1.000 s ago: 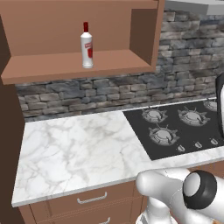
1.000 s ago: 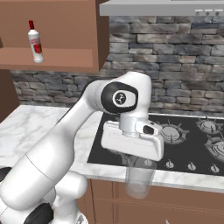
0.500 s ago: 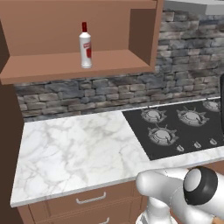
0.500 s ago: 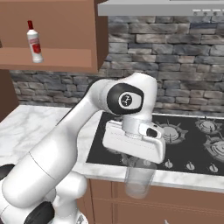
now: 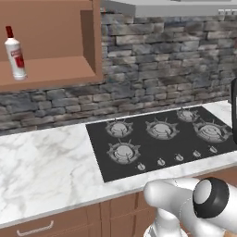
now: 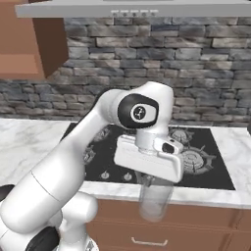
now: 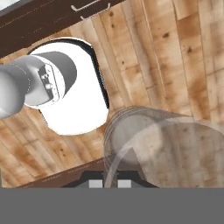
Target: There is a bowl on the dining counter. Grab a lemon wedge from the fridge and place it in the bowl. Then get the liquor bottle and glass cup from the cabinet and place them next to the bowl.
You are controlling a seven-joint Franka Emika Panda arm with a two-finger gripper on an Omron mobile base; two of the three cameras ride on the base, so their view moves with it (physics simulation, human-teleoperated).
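Observation:
My gripper [image 6: 150, 184] points down in front of the counter edge, shut on the glass cup [image 6: 155, 201], a clear tumbler hanging below the hand. In the hand view the glass cup [image 7: 166, 144] lies close against the gripper [image 7: 107, 183], above the wooden floor. The liquor bottle [image 5: 15, 55], white with a red cap and label, stands upright on the open shelf of the cabinet [image 5: 60, 69] at the upper left, far from the gripper. A corner of the cabinet [image 6: 24, 44] appears at the upper left of the right base view. The bowl, dining counter, lemon wedge and fridge are out of view.
A black stove [image 5: 162, 139] with several burners is set into a marble counter [image 5: 41, 166] against a stone wall. Brown drawers [image 6: 147, 240] run below the counter. A grey hood [image 6: 137, 7] hangs above the stove.
The whole picture has slid left in both base views, so the camera has moved right. The bottle has left the right base view. My grip on the glass cup is unchanged.

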